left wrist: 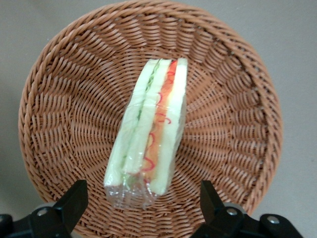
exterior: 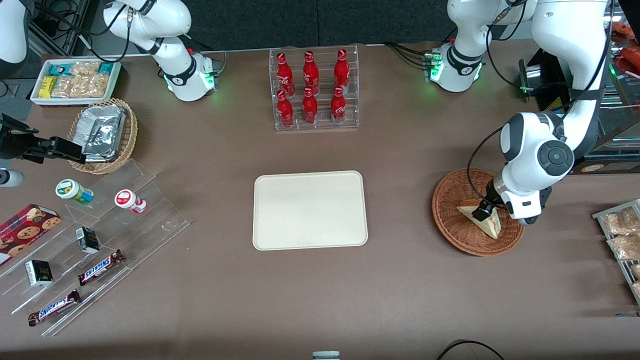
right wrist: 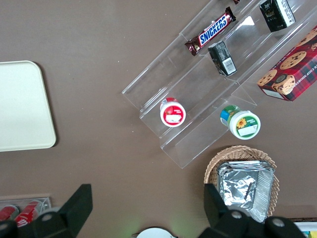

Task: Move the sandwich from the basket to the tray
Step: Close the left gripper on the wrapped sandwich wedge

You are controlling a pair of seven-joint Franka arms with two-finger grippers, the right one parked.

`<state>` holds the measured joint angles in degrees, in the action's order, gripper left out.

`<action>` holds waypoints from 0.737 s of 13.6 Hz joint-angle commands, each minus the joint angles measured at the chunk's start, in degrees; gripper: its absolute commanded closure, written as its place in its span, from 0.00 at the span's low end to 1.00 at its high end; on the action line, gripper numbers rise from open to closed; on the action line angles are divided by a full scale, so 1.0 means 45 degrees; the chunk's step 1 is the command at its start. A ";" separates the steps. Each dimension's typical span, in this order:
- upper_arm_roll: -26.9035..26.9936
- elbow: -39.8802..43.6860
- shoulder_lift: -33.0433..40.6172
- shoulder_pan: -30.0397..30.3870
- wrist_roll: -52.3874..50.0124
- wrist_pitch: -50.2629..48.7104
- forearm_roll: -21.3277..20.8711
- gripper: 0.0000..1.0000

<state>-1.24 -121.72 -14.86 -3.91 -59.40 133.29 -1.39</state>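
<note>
The sandwich point(exterior: 484, 217) lies in the reddish-brown wicker basket point(exterior: 450, 210), toward the working arm's end of the table. It is a wrapped wedge of white bread with red-orange and green filling point(left wrist: 153, 129). My left gripper point(exterior: 484, 211) hangs just above the sandwich, over the basket point(left wrist: 64, 109). Its fingers point(left wrist: 74, 201) are open wide, one to each side of the sandwich's wrapped end, not touching it. The cream tray point(exterior: 310, 210) lies flat at the table's middle and holds nothing.
A clear rack of red bottles point(exterior: 314, 90) stands farther from the front camera than the tray. Packets on a rack point(exterior: 620, 235) lie at the working arm's table edge. A tan basket with foil packets point(exterior: 104, 134), a clear stepped shelf with snacks point(exterior: 95, 250) and a white bin point(exterior: 75, 80) lie toward the parked arm's end.
</note>
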 commanded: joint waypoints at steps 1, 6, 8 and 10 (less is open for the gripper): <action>0.0021 -0.0314 -0.0095 0.0008 -0.0334 0.0613 -0.0356 0.00; 0.0040 -0.0140 -0.0584 0.0028 -0.0295 0.1006 -0.0453 0.48; 0.0041 0.0094 -0.0584 0.0164 -0.0276 0.0889 -0.0453 0.85; 0.0021 0.0290 -0.0526 0.0165 -0.0237 0.0733 -0.0453 1.00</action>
<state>-0.97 -121.89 -17.40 -3.44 -59.50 137.48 -2.29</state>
